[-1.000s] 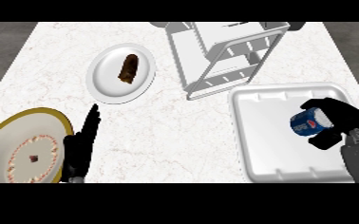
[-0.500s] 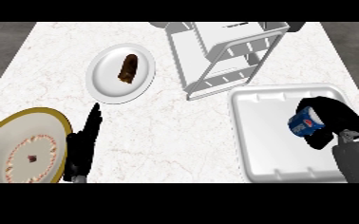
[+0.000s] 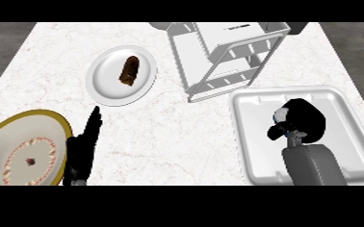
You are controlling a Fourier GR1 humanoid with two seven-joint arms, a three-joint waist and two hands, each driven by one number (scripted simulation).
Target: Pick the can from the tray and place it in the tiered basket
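My right hand (image 3: 304, 120) hangs over the white tray (image 3: 249, 139) at the right, fingers curled round the blue and white can (image 3: 285, 127). Only a sliver of the can shows above the thumb; the rest is hidden by the hand. The white tiered basket (image 3: 227, 53) stands at the back, just beyond the tray's far left corner, with nothing visible on its shelves. My left hand (image 3: 84, 146) rests open at the lower left, fingers straight and pointing away, holding nothing.
A white plate (image 3: 107, 84) with a brown piece of food (image 3: 129, 70) lies left of the basket. A gold-rimmed plate (image 3: 43, 125) with a decorative ring pattern sits at the lower left, right beside my left hand.
My right hand has swung leftward over the tray and closed over the can, which showed plainly before and is now almost covered. The left hand has barely shifted.
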